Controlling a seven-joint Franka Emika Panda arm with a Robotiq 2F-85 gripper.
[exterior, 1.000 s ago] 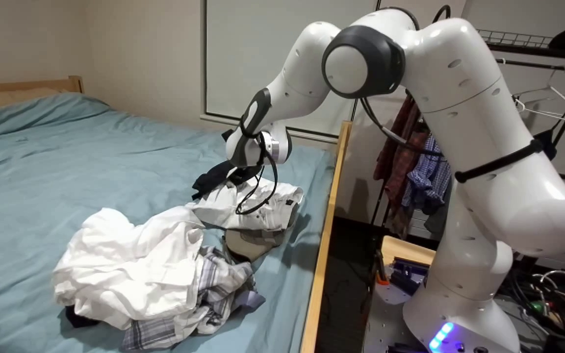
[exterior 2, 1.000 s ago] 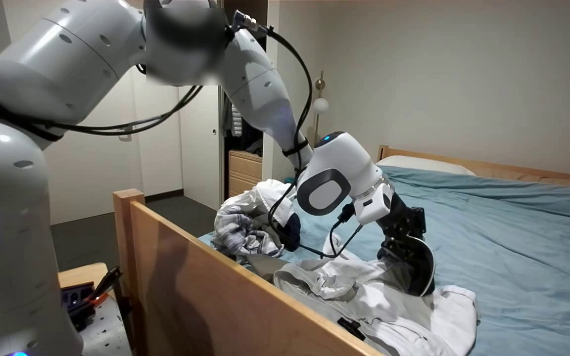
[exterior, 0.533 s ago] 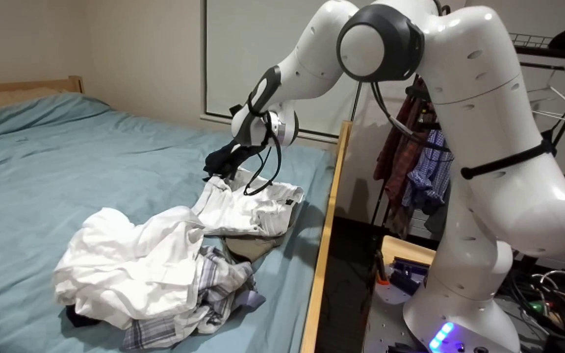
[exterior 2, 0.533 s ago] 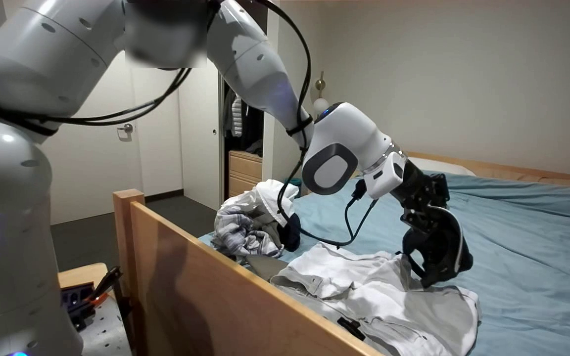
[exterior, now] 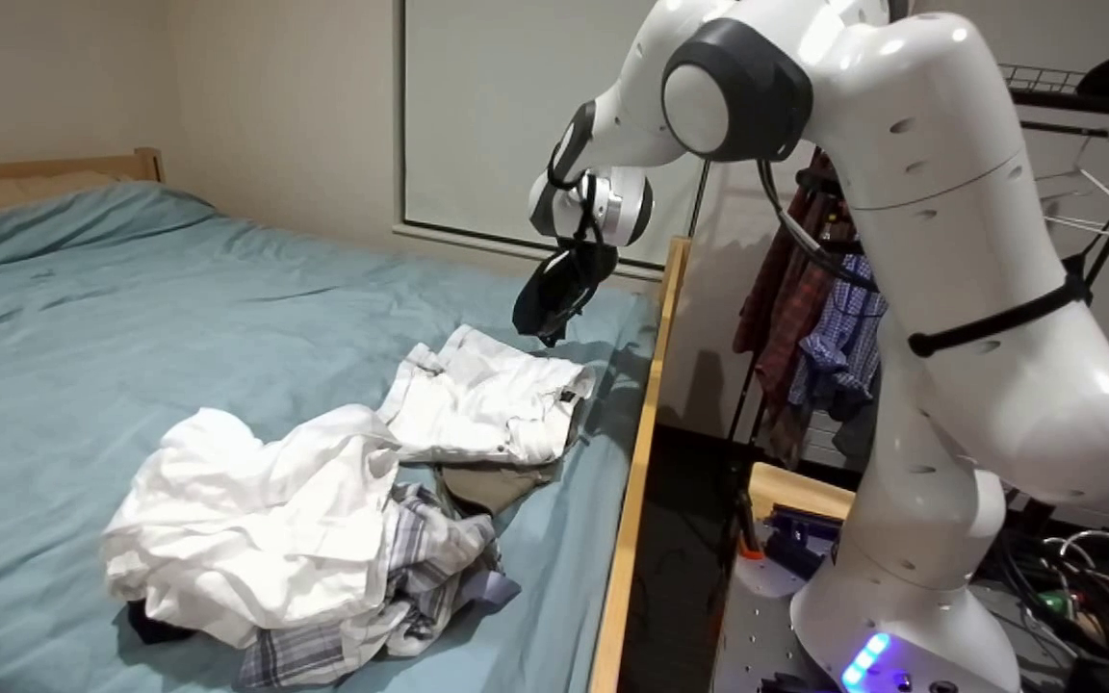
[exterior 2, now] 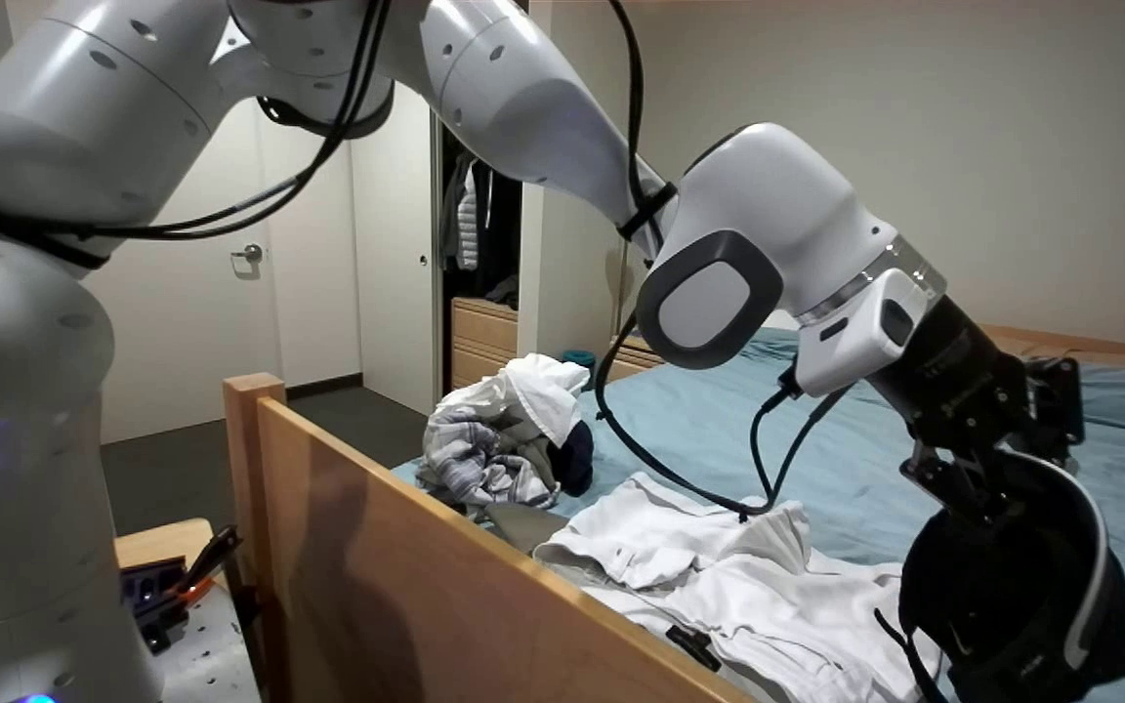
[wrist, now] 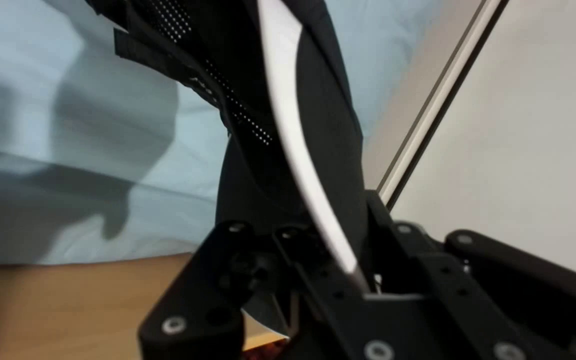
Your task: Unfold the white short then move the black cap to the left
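The black cap, with a white edge, hangs in the air to the window side of the shorts in both exterior views (exterior: 553,296) (exterior 2: 1012,586). My gripper (exterior 2: 982,478) is shut on the cap. In the wrist view the cap (wrist: 330,115) runs up from between the fingers (wrist: 313,245); the exact pinch point is hard to see against the black. The white shorts (exterior: 492,404) lie wrinkled on the bed beside the bed's side board, and also show in an exterior view (exterior 2: 748,576). The cap is apart from them.
A white garment (exterior: 256,520) and a plaid garment (exterior: 429,539) lie heaped on the blue bed sheet (exterior: 160,318). An olive item (exterior: 487,486) is partly under the shorts. A wooden board (exterior 2: 445,576) edges the bed. A window (exterior: 506,125) is behind.
My gripper has lifted the black cap off the shorts and carried it up and sideways toward the bed's wooden edge. The shorts have shifted slightly as the cap came off.
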